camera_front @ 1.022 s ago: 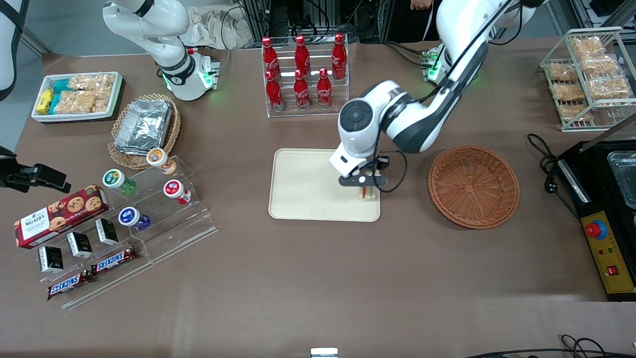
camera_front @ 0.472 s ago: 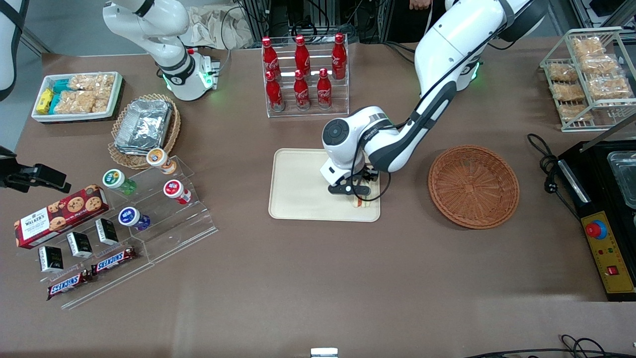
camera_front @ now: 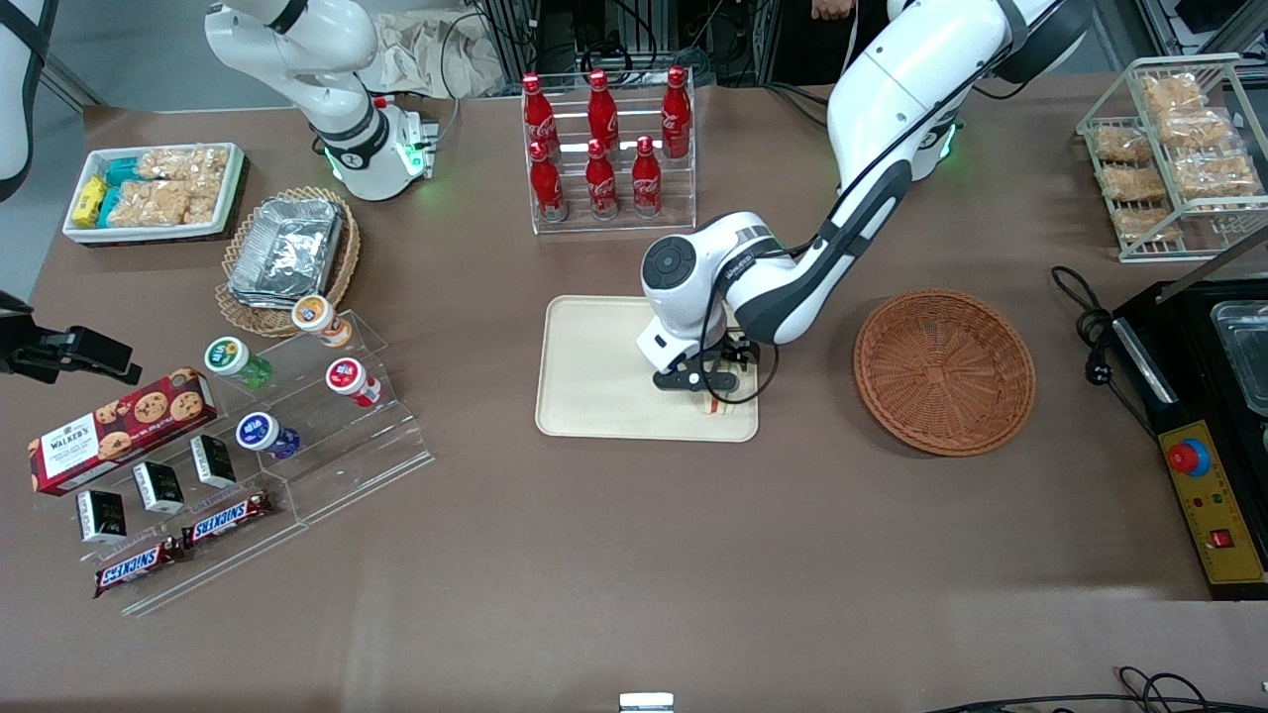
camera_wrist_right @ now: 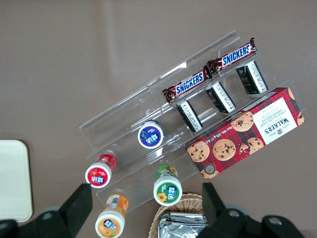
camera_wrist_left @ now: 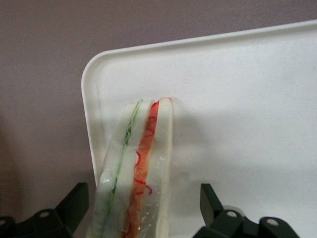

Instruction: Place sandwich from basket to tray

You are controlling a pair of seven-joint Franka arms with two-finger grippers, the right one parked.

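though the gripper (camera_front: 715,384) seems open, sandwich (camera_wrist_left: 134,173) (partly cropped) lies on tray (camera_wrist_left: 237,99).

sandwich (camera_wrist_left: 136,163) on edge in tray (camera_front: 604,366) corner nearest basket (camera_front: 944,371); basket empty.

"WALKER'S" stands on the red tartan cookie box (camera_wrist_right: 246,132), also seen from the front (camera_front: 117,428). "SNICKERS" is printed on two brown bars (camera_wrist_right: 237,55) (camera_wrist_right: 189,86). The red bottles (camera_front: 598,147) carry white script too small to read.
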